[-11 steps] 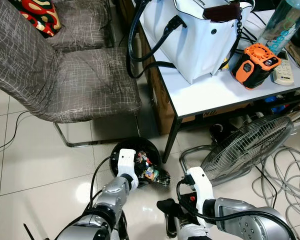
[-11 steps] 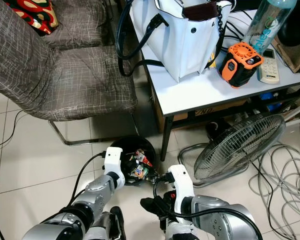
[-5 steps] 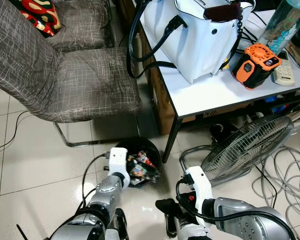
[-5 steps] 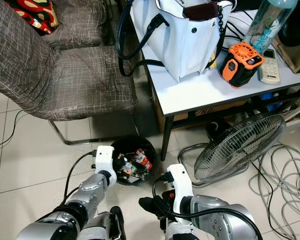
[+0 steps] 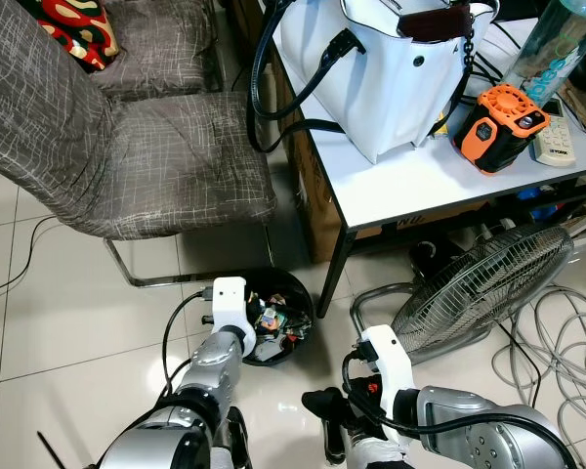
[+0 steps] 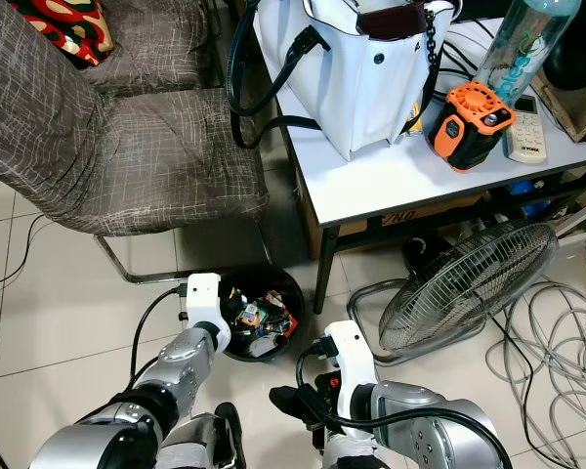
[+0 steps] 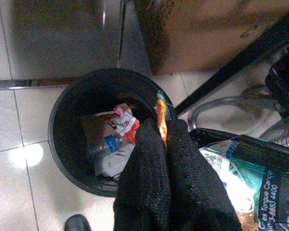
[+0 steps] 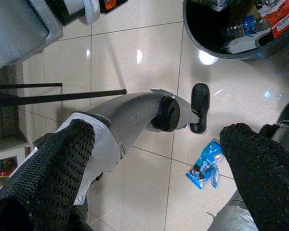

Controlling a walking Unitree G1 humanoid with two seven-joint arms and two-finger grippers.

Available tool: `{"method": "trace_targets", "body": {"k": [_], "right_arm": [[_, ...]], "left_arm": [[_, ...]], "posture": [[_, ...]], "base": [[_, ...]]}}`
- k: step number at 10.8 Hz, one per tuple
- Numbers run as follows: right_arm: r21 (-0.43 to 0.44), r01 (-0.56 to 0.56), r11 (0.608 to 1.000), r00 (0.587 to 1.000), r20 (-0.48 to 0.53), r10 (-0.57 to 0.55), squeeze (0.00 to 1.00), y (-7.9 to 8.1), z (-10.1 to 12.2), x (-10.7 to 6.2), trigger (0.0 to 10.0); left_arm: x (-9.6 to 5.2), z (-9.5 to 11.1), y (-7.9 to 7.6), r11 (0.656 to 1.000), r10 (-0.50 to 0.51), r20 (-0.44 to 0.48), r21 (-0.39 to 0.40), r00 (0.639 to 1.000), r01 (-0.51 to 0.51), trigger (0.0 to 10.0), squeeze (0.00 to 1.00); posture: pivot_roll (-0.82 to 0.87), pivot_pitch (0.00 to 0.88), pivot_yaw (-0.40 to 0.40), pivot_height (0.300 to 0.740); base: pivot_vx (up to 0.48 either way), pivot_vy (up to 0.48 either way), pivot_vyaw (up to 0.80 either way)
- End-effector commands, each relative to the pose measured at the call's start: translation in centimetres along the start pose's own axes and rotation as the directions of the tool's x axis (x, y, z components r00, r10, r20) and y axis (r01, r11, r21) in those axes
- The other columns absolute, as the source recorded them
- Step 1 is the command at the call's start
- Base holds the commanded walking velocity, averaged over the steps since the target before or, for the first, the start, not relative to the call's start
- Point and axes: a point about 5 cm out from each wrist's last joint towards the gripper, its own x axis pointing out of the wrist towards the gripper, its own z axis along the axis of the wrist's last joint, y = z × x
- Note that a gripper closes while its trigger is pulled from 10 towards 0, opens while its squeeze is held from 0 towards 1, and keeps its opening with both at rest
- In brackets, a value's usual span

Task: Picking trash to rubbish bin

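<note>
Right over the bin, the left end effector has its two black fingers pressed together with a thin orange-and-green scrap of wrapper pinched between them, hanging over the bin's opening. Beside the fingers there's a crumpled foil packet with "Tongue Cancer" and "8883 400" printed on it, looks like it's riding along with the grip, though I can't tell if it's actually clamped or just snagged.

The bin has only a few things at the bottom: red-and-white wrapper, a small bottle with a blue label, some white paper.

The right end effector hangs low with its fingers spread wide, nothing in them. Under it on the floor tiles lies a blue wrapper, so the job isn't finished.

What could go wrong: the scrap is over the opening, but if the hand drifts past the rim, letting go might drop it outside onto the tiles. That foil packet could also stick to the mesh finger covers and not fall at all.

Other readable stuff: nothing legible on the white bag up on the bench.
</note>
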Motion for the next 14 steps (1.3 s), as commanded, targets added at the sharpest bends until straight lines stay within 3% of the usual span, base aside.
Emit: {"method": "trace_targets", "body": {"k": [1,3,4,14], "right_arm": [[-0.003,-0.006,1.0,1.0,-0.001,0.006,1.0,0.3,-0.3,-0.1,10.0],[-0.003,-0.009,1.0,1.0,-0.001,0.009,1.0,0.3,-0.3,-0.1,10.0],[-0.004,-0.013,1.0,1.0,0.001,0.013,1.0,0.4,-0.3,-0.2,10.0],[-0.002,-0.029,1.0,1.0,0.007,0.029,1.0,0.7,-0.3,-0.1,10.0]], "left_arm": [[-0.1,-0.6,0.0,1.0,0.017,-0.022,-0.009,1.0,-0.017,10.0,0.0],[0.1,0.2,0.0,0.999,0.013,-0.002,-0.043,1.0,-0.013,10.0,0.0],[0.2,0.5,0.2,0.998,0.022,0.011,-0.052,1.0,-0.022,10.0,1.0],[0.1,0.3,0.3,0.998,0.053,0.01,-0.035,0.999,-0.052,10.0,1.0]], "posture": [[-0.26,0.315,0.008,0.74],[-0.26,0.315,0.008,0.74],[-0.27,0.316,0.007,0.74],[-0.27,0.32,0.009,0.74]], "base": [[0.0,0.0,0.0],[0.0,0.0,0.0],[0.0,0.0,0.0],[0.0,0.0,0.0]]}}
